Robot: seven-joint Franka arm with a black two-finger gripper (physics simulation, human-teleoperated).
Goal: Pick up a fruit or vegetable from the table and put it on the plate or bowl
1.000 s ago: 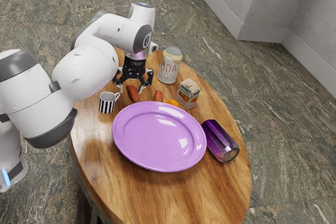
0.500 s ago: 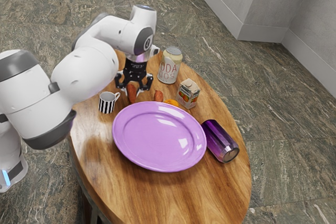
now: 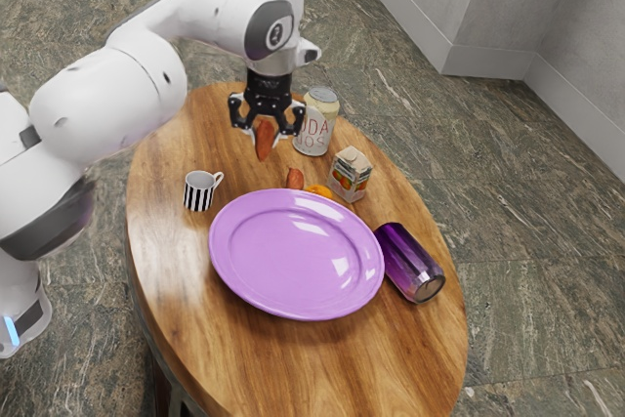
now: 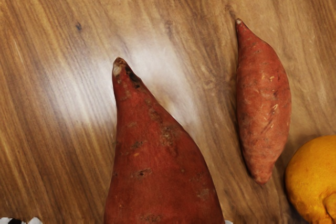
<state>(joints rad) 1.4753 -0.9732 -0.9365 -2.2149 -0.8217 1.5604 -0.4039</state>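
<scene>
Nearest, at the lower centre of the exterior view, lies the bare wood of the table (image 3: 322, 368), and on it, mid-frame, the empty purple plate (image 3: 296, 253). A purple tumbler (image 3: 410, 261) lies on its side just beside the plate's right rim, and a striped mug (image 3: 201, 189) stands to the plate's left. Just behind the plate's far rim rest a second sweet potato (image 3: 294, 179) and an orange (image 3: 317, 189), with a small carton (image 3: 350, 173) beside them. Farther back, above centre, the gripper (image 3: 266, 127) is clamped on a sweet potato (image 3: 265, 144), which hangs point-down, clear of the table, next to the soda can (image 3: 316, 121). In the wrist view its tapered tip (image 4: 157, 171) sits above the wood. The step appears to be the carry: the next move calls for swinging toward the plate's middle, lowering, then releasing.
</scene>
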